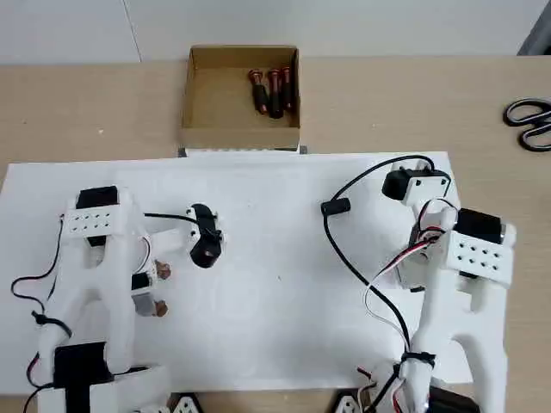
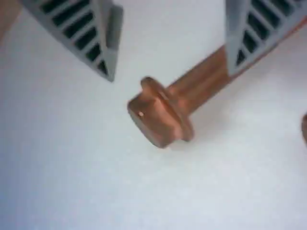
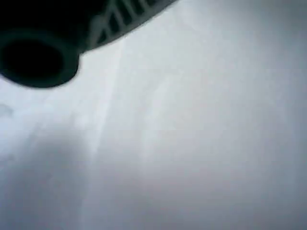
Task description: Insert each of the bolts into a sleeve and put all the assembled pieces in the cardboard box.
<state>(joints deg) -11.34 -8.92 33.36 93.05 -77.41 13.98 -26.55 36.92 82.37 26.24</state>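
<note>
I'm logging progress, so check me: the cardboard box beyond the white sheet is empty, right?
Not quite. The cardboard box is not empty: the high view shows three assembled pieces, copper with black, lying side by side in it. The box does sit beyond the white sheet.

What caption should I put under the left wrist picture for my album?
Open left gripper straddling a copper bolt that lies on the white sheet.
</note>
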